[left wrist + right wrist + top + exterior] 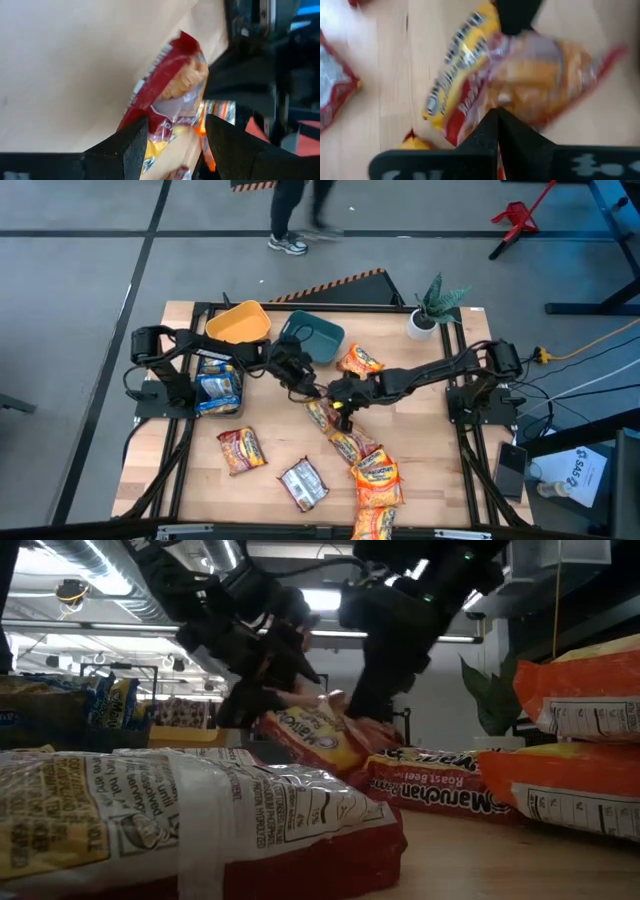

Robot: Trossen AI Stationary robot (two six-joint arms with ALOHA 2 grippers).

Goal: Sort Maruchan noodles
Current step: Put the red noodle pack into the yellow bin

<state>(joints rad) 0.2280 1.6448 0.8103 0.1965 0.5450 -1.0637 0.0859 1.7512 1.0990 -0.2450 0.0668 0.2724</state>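
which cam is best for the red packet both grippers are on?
Right wrist view: the red Maruchan packet fills it, print blurred. Left wrist view shows one end between open fingers; low view shows it tilted under both arms; high view mostly hides it.

Packet [520, 80] blurred, perhaps red

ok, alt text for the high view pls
Seen from above, the left gripper and right gripper meet over a red noodle packet at the wooden table's centre. More packets lie scattered; a yellow bin and teal bin sit at the far edge.
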